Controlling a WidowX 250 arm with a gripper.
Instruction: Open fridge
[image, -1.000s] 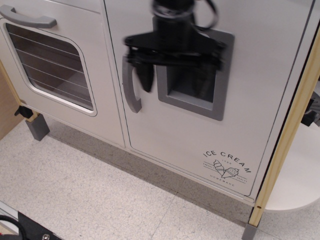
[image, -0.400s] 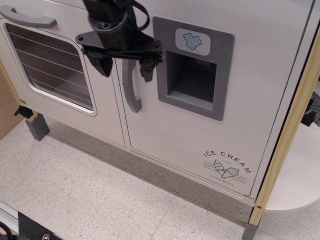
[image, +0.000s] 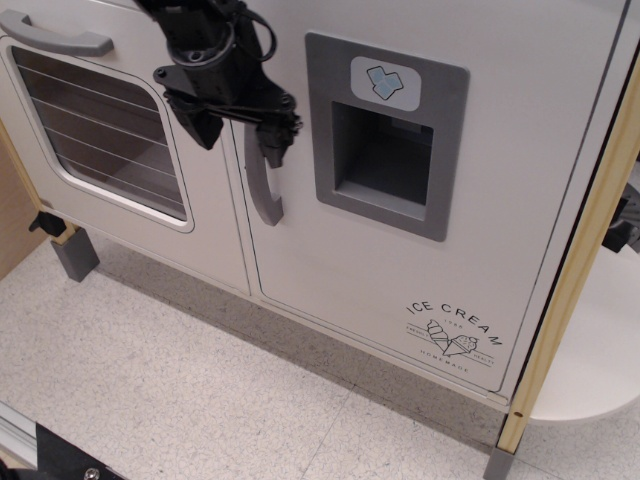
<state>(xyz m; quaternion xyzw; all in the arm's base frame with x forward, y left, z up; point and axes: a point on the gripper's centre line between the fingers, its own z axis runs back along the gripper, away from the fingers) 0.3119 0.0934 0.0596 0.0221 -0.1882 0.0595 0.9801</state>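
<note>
The fridge (image: 420, 270) is a large silver-white door with a grey recessed ice-dispenser panel (image: 385, 140) and an "ICE CREAM" logo (image: 455, 330). It stands shut. Its vertical grey curved handle (image: 262, 195) runs along the door's left edge. My black gripper (image: 237, 138) hangs in front of the top of the handle. It is open. Its right finger (image: 272, 145) covers the handle's upper end. Its left finger (image: 200, 125) lies over the edge of the oven door. The top of the handle is hidden behind the gripper.
The smaller oven door (image: 100, 130) with a window and a horizontal grey handle (image: 55, 35) is to the left. A wooden post (image: 580, 260) and a white rounded shelf (image: 600, 350) stand at the right. A grey leg (image: 75, 255) rests on the tiled floor.
My gripper has moved left from in front of the ice-dispenser panel to the top of the fridge handle, and its fingers stand a little closer together. The door has not moved.
</note>
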